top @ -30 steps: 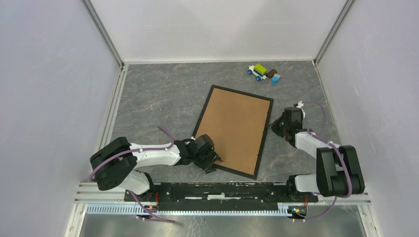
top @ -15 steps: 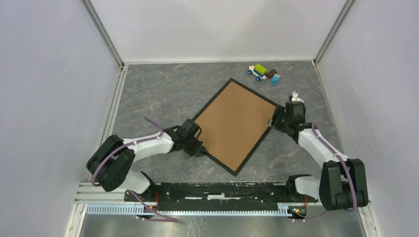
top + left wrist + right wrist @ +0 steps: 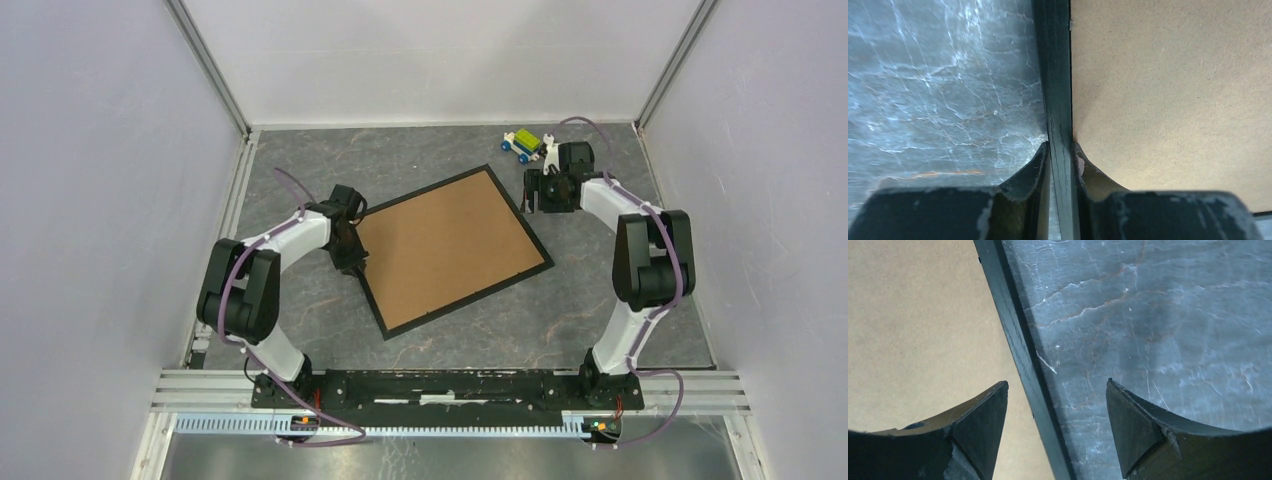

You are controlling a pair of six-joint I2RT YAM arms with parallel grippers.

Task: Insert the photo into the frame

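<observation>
Frame [image 3: 470, 302] is laid flat on the grey, marble-veined worktop [image 3: 300, 170], set at an angle with one corner pointed toward the arm bases. Its rails are thin, black and straight, and faint wood grain is seen up close. The opening is filled by a matte brown backing [image 3: 450, 250], plain and finely speckled.

Left arm [image 3: 290, 235] is held low at the frame's left side. Left jaws are clamped on the black rail: one dark wedge-shaped finger [image 3: 1035, 162] is set on the worktop side and the other on the backing side, both touching the rail.

Further out, right arm [image 3: 620, 205] is bent toward the frame's far right side. Right jaws are held wide apart, straddling the rail. One finger [image 3: 983, 415] is placed over backing, the other over bare worktop, with nothing gripped.

A small toy [image 3: 528, 145] of coloured bricks is noted at the far edge, just beside the right jaws.
</observation>
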